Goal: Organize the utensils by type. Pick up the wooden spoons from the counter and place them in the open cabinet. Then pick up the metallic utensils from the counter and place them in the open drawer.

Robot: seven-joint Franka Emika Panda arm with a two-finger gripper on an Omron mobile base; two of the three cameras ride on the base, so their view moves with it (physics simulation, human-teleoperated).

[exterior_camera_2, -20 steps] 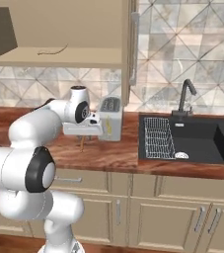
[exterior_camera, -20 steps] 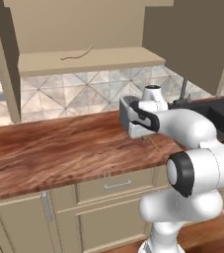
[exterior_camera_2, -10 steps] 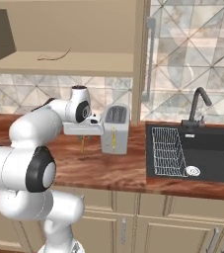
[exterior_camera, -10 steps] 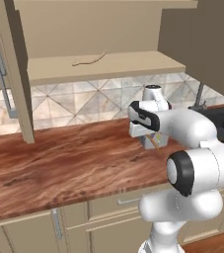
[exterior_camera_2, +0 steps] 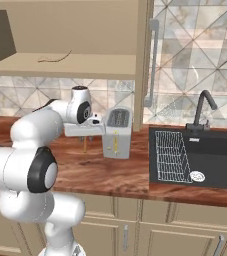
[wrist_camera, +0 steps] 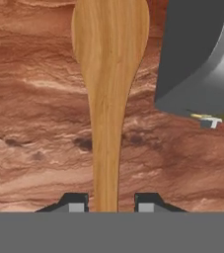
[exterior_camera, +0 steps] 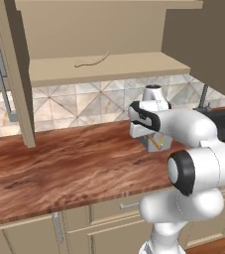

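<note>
A pale wooden spoon (wrist_camera: 108, 74) points forward, bowl first and roughly level, from my gripper (wrist_camera: 108, 202), which is shut on its handle. Seen from the right base, the gripper (exterior_camera_2: 85, 136) holds the spoon (exterior_camera_2: 84, 145) a little above the reddish-brown counter (exterior_camera_2: 130, 175), just left of a silver toaster (exterior_camera_2: 117, 132). The open cabinet's shelf (exterior_camera: 109, 67) is above and behind the hand, and shows again in the right base view (exterior_camera_2: 75, 65). The metallic utensils and the open drawer are out of view.
A thin curved object (exterior_camera: 91, 60) lies on the cabinet shelf. The toaster (wrist_camera: 197, 54) stands close beside the spoon. Cabinet doors hang open at either side (exterior_camera: 15, 74) (exterior_camera_2: 145, 60). A black sink (exterior_camera_2: 205, 160) with a wire rack (exterior_camera_2: 172, 155) and a faucet (exterior_camera_2: 205, 107) is to the right.
The whole scene has slid to the right in both base views, so the base has moved left. The gripper has stayed shut on the wooden spoon beside the toaster.
</note>
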